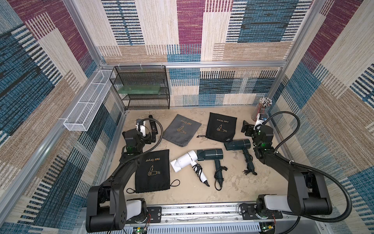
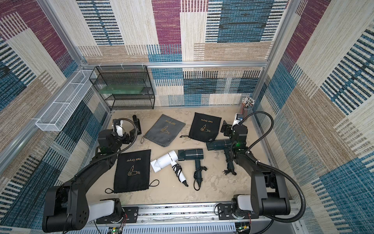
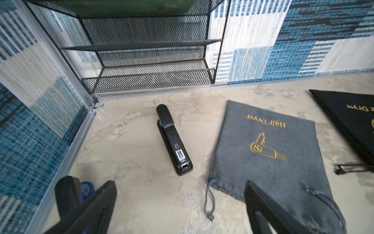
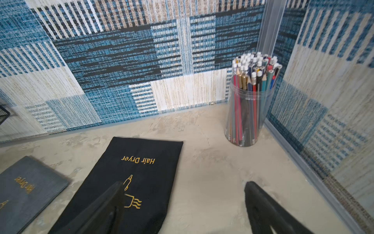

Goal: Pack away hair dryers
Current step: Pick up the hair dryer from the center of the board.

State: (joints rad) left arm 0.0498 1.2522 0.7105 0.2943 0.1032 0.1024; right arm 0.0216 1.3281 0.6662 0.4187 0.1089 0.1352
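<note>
Plainly, our left gripper (image 3: 178, 202) is spread wide with nothing between its jaws. It hangs over bare desk (image 3: 131, 192), just on the near side of a black stapler (image 3: 174, 141), with the grey pouch (image 3: 269, 154) off to the right. Our right gripper (image 4: 184, 204) is spread just as wide and is also empty. It is poised above the edge of the far black pouch (image 4: 141, 172), with a pencil cup (image 4: 250, 113) in the corner beyond.

Further out, toward the near edge of the desk, lie the three things we have to pack. We judge the task not yet begun. The white hair dryer (image 1: 185, 161), the central teal hair dryer (image 1: 210, 155) and the outer teal hair dryer (image 1: 237, 144) all lie loose on the desk, none in a pouch. The two far pouches and the near black pouch (image 1: 152, 171) lie flat and look empty to us. All three packings are left.

Each barrel's long axis runs roughly across the desk, the white one slanted. The nozzle ends seem to face the left gripper's side. Each handle points back toward the near edge, with its black cord bundled at it. The outer teal one lies on the right gripper's side. The white barrel's rear end is just beside the central teal nozzle, and we cannot tell whether they touch.
</note>
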